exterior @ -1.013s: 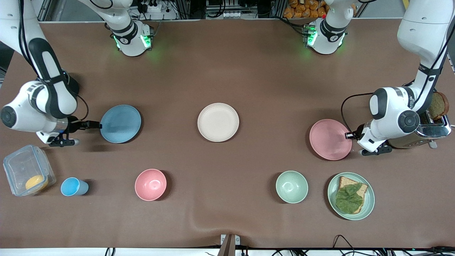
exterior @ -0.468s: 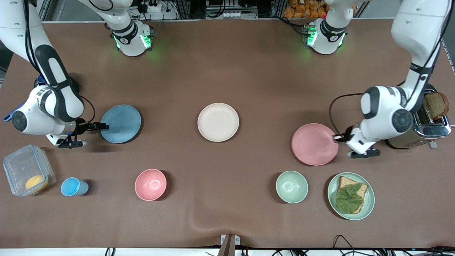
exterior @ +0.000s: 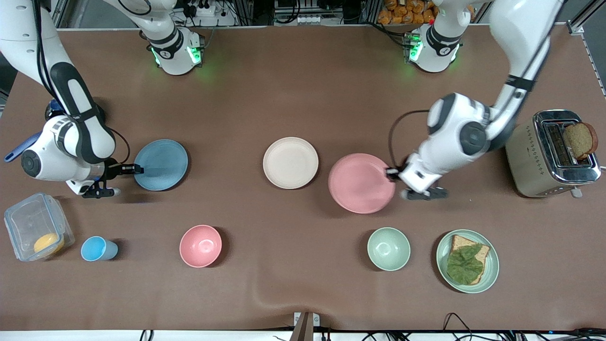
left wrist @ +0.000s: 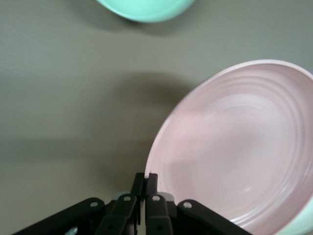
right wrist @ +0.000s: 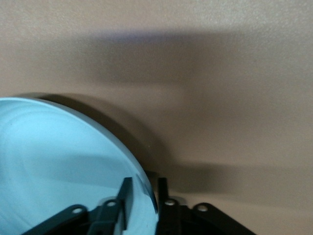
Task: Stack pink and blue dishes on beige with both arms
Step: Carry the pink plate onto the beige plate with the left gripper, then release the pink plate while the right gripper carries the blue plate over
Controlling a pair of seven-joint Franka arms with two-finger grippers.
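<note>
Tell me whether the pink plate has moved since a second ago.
Yes. The pink plate, held at its rim by the left hand, has travelled toward the beige plate, now sitting just beside it.

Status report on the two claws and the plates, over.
Left claw shut on pink plate, airborne beside beige plate. Right claw straddling blue plate rim. Nothing in the way.

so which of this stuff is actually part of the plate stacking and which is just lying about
Part of the job:
- pink plate, gripped at its rim by the left gripper
- blue plate, with the right gripper at its rim
- beige plate

Lying about:
- pink bowl
- green bowl
- green plate with bread
- blue cup
- lidded container
- toaster
</note>
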